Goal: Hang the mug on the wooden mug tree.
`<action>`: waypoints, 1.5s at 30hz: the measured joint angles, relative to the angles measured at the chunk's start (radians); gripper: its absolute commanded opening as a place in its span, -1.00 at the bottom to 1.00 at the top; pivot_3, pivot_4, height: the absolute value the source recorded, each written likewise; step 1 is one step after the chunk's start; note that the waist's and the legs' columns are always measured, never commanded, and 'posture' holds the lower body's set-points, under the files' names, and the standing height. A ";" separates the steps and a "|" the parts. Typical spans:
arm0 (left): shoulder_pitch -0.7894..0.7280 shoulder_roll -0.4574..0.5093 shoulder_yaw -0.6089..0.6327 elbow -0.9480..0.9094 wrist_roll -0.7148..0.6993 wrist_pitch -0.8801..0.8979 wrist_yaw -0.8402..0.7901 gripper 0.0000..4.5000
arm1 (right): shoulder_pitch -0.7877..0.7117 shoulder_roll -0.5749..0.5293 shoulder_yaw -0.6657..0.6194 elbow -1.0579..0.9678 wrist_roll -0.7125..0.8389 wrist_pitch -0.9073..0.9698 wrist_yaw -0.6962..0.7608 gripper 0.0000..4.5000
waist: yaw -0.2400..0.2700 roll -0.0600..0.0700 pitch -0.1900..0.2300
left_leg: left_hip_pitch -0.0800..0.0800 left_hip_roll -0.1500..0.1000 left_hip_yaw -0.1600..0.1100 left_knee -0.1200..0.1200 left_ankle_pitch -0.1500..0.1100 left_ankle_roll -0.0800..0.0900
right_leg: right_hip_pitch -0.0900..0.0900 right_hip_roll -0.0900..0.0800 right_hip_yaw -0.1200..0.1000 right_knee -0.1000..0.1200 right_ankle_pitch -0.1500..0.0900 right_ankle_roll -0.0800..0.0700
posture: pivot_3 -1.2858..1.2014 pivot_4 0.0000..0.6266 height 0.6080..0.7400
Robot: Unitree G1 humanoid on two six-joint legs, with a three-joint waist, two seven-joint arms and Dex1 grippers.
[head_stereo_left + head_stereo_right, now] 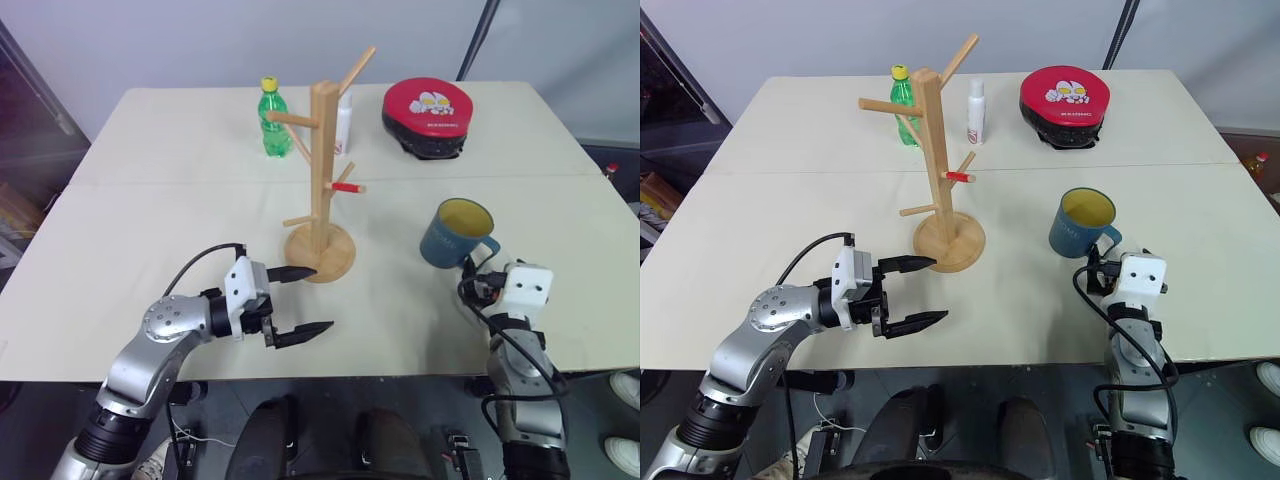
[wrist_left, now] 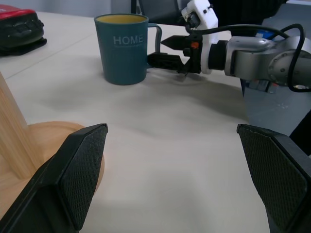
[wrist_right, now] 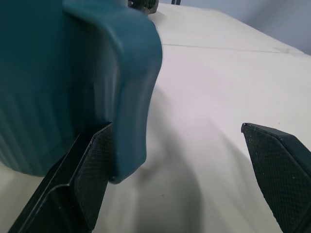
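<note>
A ribbed, glossy teal mug (image 1: 455,233) stands upright on the matte counter (image 1: 150,220). The right pincer (image 2: 167,51) gapes wide, straddling its loop handle. The left pincer (image 1: 296,303) also gapes, empty, by the smooth wooden mug tree (image 1: 322,180).

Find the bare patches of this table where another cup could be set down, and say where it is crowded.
Free: the table left of the wooden mug tree, and the strip between its base and the mug. Crowded: the far edge, with the green bottle, white bottle and red-topped case.
</note>
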 measured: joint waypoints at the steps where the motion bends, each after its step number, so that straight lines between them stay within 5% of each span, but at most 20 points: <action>1: -0.002 0.000 0.000 -0.002 0.000 0.002 0.003 1.00 | -0.004 0.000 0.000 0.004 0.001 0.000 0.000 0.66 | 0.000 0.000 0.000 | 0.000 0.000 0.000 0.000 0.000 0.000 | 0.000 0.000 0.000 0.000 0.000 0.000 | 0.03 -0.52 1.00; 9: -0.006 0.000 0.000 -0.025 -0.002 0.020 0.014 1.00 | -0.014 -0.002 0.001 0.018 0.007 -0.003 0.026 -0.99 | -0.001 0.000 0.000 | 0.000 0.000 0.000 0.000 0.000 0.000 | 0.000 0.002 0.000 0.000 0.000 0.000 | 0.03 -0.52 1.00; 21: -0.011 0.000 0.000 -0.031 -0.001 0.024 0.032 1.00 | 0.000 -0.044 0.031 0.017 0.010 -0.028 0.113 -0.99 | -0.002 0.000 0.000 | 0.000 0.000 0.000 0.000 0.000 0.000 | 0.000 0.002 0.000 0.001 0.000 0.000 | 0.03 -0.52 1.00; 31: -0.009 0.032 0.093 0.051 0.000 -0.008 0.032 1.00 | 0.066 -0.385 0.139 -0.254 -0.096 -0.171 0.407 -0.99 | -0.001 0.000 0.001 | 0.001 0.001 0.001 0.001 0.000 0.000 | 0.000 0.003 0.000 0.001 0.000 0.001 | 0.03 -0.52 1.00; 45: -0.059 0.045 0.187 0.125 -0.026 -0.023 0.017 1.00 | -0.275 -0.475 0.237 -0.424 -0.045 0.089 0.606 -0.99 | 0.003 -0.003 0.002 | 0.001 0.001 0.001 0.002 0.000 0.000 | 0.002 0.001 -0.001 0.001 0.001 0.001 | 0.03 -0.52 1.00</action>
